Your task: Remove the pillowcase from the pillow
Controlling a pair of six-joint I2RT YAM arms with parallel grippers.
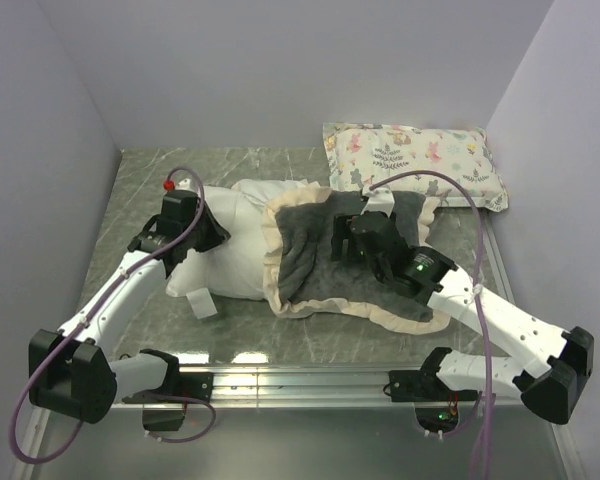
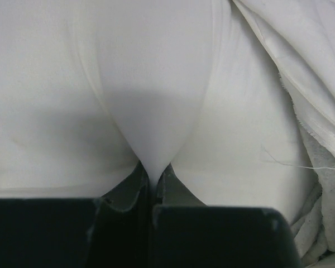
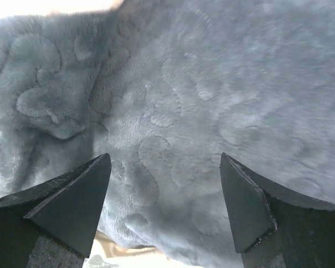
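Grey marbled table carries everything, with pale violet walls around it. Nearest to you on the left, the left gripper is closed tight on a fold of the pillow. The white cloth rises from the jaws like a small tent (a thin pinch, so it may slip).

On the right, the right gripper stands wide open just above the pillowcase, with nothing between the jaws. The step in hand seems to be a new grip for the pull. Lower the right jaws into the plush, take a thick fold, close firmly, then draw slowly to the right while your left arm anchors the pillow.

The pillow lies in the middle of the table, its left part bare and its right part inside the pillowcase. The pillowcase is dark grey plush with a cream ruffle around it, and it looks soft and loose. Farther back, in the right corner, a printed pillow lies apart; leave it.
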